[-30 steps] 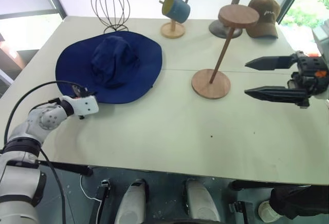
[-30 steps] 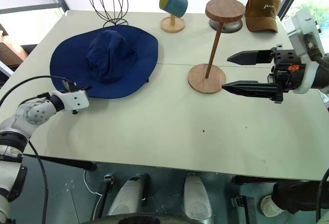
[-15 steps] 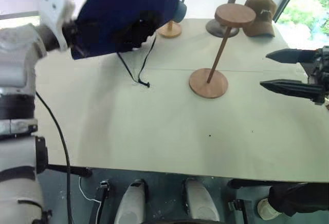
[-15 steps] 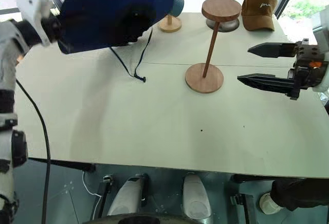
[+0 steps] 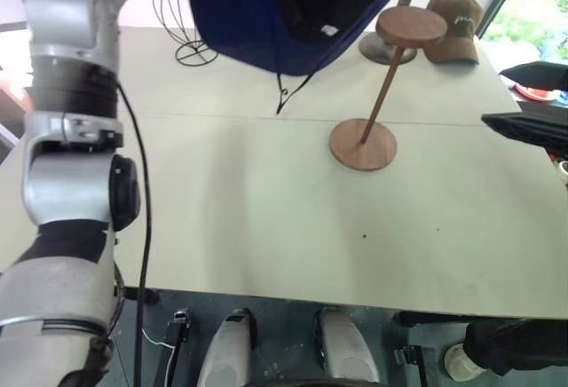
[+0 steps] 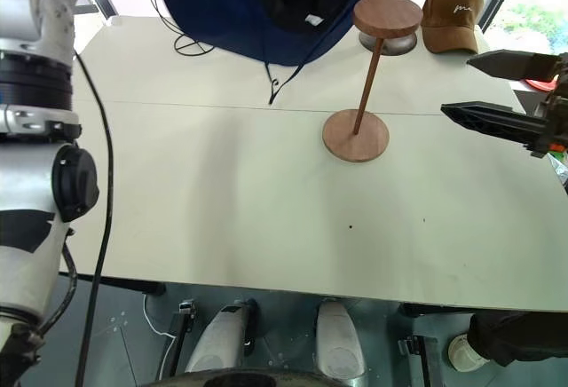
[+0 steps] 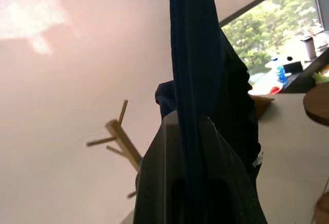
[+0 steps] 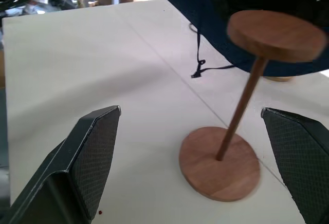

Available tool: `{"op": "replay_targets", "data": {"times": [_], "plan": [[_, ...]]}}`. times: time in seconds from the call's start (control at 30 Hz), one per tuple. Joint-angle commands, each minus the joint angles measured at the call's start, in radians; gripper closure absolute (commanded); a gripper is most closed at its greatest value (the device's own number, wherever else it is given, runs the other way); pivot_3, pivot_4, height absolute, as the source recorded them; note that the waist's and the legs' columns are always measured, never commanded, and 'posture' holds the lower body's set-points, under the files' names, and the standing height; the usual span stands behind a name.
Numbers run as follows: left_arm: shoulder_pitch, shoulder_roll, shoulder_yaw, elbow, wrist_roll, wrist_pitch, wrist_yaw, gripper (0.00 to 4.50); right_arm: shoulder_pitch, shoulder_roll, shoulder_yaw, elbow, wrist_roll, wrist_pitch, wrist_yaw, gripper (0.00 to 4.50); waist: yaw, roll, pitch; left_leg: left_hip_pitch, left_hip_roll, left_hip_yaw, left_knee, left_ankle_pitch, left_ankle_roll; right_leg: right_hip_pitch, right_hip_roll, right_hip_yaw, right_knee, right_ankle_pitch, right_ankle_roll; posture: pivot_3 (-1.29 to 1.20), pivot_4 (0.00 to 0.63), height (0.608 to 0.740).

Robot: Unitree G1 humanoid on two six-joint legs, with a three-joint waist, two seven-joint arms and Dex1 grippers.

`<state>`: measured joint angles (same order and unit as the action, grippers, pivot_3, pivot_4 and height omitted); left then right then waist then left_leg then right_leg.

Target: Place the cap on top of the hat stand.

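My left gripper (image 7: pixel 193 147) pinches the cap (image 5: pixel 266 14) brim, lifted far left of the hat stand (image 5: pixel 377 94); my right gripper (image 6: pixel 497 90) stands spread

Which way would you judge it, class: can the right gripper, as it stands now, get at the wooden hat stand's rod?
Probably yes. The right gripper is open beside the hat stand, with bare table between them. The cap, pinched in the left gripper, hangs above and to the far side.

We make out small white embroidered lettering on the brown baseball cap (image 6: pixel 453 16), too small for us to read.
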<state>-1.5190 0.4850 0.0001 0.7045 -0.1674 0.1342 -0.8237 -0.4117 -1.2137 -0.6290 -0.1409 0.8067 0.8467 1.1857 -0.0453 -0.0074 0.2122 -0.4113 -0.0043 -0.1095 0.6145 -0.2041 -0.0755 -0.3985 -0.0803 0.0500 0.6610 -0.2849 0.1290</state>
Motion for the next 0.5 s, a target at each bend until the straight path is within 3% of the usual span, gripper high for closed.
{"op": "replay_targets", "data": {"times": [0.03,0.27,0.5], "plan": [[-0.068,-0.053,-0.025,0.023,0.041,-0.169,-0.001,4.41,0.025,-0.033,-0.091,0.012,-0.007,0.005,-0.002,0.00,0.003,0.000,0.000,0.000,0.000,0.000,0.000,0.000,0.000,0.000,0.000,0.000,0.000,0.000,0.000,0.00,0.150,0.740],[0.062,-0.134,-0.119,-0.074,0.136,-0.534,-0.028,4.41,0.097,-0.021,-0.210,-0.009,0.007,0.062,-0.034,0.00,0.002,0.000,0.000,0.000,0.000,0.001,-0.001,0.000,0.000,0.000,0.000,0.000,-0.001,0.000,0.000,0.00,0.150,0.740],[0.300,0.003,-0.180,-0.179,0.321,-0.884,0.029,4.41,0.181,-0.007,-0.280,-0.037,0.002,0.083,-0.046,0.00,-0.001,0.000,0.000,0.001,0.000,0.001,0.000,0.000,-0.001,0.000,0.000,0.002,0.000,0.000,0.000,0.00,0.150,0.740]]}}
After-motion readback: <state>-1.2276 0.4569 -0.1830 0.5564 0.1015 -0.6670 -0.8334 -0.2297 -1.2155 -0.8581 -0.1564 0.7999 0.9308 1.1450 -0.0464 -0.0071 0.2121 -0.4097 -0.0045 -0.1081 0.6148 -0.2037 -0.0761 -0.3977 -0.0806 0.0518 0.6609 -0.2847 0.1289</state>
